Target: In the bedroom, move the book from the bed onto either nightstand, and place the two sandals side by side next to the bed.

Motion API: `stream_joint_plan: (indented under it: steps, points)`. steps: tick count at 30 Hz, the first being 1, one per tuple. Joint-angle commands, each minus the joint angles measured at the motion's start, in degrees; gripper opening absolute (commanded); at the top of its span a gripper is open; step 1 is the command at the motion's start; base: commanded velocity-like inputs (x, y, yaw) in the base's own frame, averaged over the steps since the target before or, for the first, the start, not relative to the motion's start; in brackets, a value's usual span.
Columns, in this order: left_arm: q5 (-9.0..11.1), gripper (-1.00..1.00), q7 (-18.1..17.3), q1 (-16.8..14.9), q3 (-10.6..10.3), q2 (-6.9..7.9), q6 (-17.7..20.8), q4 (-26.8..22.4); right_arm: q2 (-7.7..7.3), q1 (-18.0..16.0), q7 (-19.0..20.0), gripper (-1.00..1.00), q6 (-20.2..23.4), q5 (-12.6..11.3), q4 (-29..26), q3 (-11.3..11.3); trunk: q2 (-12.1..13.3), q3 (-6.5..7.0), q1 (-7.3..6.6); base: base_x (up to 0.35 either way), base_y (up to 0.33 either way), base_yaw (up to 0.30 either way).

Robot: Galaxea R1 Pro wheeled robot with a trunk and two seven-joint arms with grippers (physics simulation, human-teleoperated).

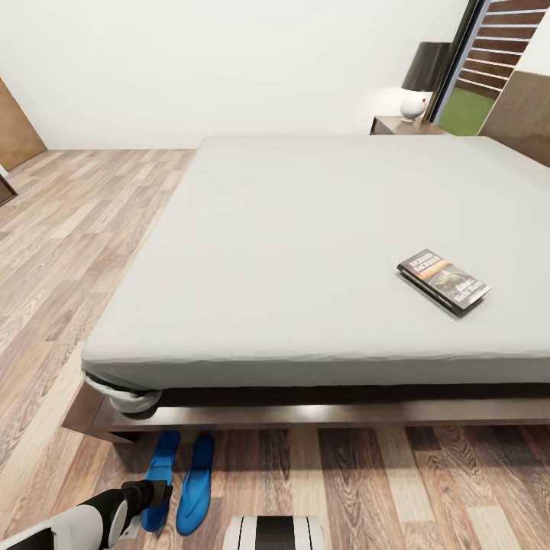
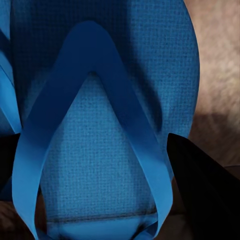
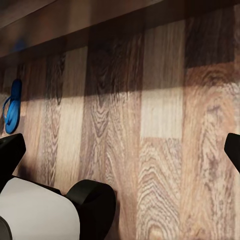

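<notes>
Hovering left gripper (image 1: pixel 156 496), jaws spread around one of two sandals (image 1: pixel 197 483) beside the bed (image 1: pixel 305 252), book (image 1: pixel 444 280) atop.

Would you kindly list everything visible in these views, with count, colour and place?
bed: one, pale grey mattress on a dark brown frame, middle of the room.
book: one, dark with white lettering, flat on the mattress toward the right.
sandals: two, bright blue, side by side on the floor at the bed's near left corner.
nightstand: one, dark brown, beyond the bed's far corner.
lamp: one, dark shade on a white base, on the nightstand.
floor: brown wood planks.
left tool: one, black, over the left sandal, fingers spread.
</notes>
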Motion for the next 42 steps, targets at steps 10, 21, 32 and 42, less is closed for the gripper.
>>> stream_joint_plan:
  steps: [10, 21, 32, 42]
  points:
    - [-0.54, -1.00, -0.07, -0.01, 0.28, 0.00, -0.25, -0.09, 0.02, -0.07, 0.33, 1.00, 0.60, 0.33, -0.03, -0.20, -0.01, -0.04, -0.01, 0.050, 0.000, 0.000]
    - [-0.54, -1.00, -0.07, 0.00, 0.28, -0.01, -0.17, -0.09, 0.02, -0.07, 0.33, 1.00, 0.60, 0.33, -0.03, -0.20, -0.01, -0.04, -0.01, 0.006, 0.000, 0.000]
    - [-0.54, -1.00, -0.07, 0.06, 0.28, -0.19, -0.17, -0.09, 0.02, -0.07, 0.33, 1.00, 0.60, 0.33, -0.03, -0.20, -0.01, -0.04, -0.01, 0.000, 0.000, 0.000]
    - [-0.54, -1.00, -0.12, 0.07, 0.28, -0.30, -0.05, -0.09, 0.02, -0.07, 0.33, 1.00, 0.60, 0.33, -0.03, -0.20, -0.07, -0.92, 0.09, 0.000, 0.000, 0.000]
